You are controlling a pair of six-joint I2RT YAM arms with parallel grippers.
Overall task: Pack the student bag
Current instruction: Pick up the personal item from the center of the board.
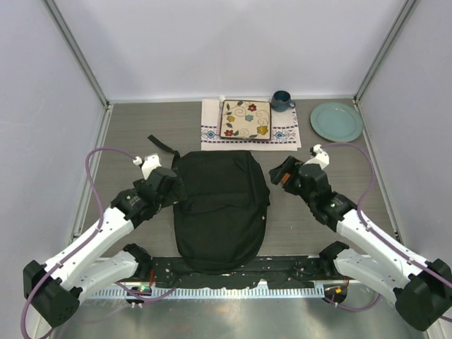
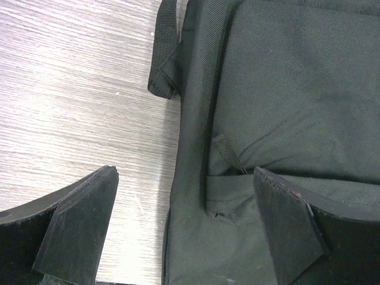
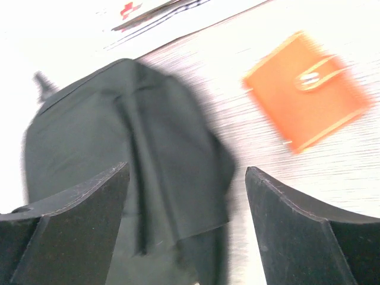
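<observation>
black soft fabric backpack (image 1: 220, 208) lies flat mid-counter (image 1: 134, 141), long axis running near to far, between both arms. left tool (image 2: 185, 228), released and empty, straddles its left edge, nearer. right tool (image 3: 187, 228), also released, hangs just off its right side. blur smears an orange flat wallet (image 3: 306, 89); whether the backpack is unzipped, i cannot tell.

**Grey Table, Six Things on It**

The grey wood-grain table (image 1: 134, 127) carries the black student bag (image 1: 219, 212) flat at its centre, reaching toward 6 o'clock. A white embroidered cloth (image 1: 212, 131) lies at 12 o'clock. A dark blue mug (image 1: 281, 100) stands at 1 o'clock and a pale green plate (image 1: 337, 121) at 2 o'clock. An orange wallet (image 3: 306, 89) lies at the bag's 3 o'clock, apart from it.
</observation>
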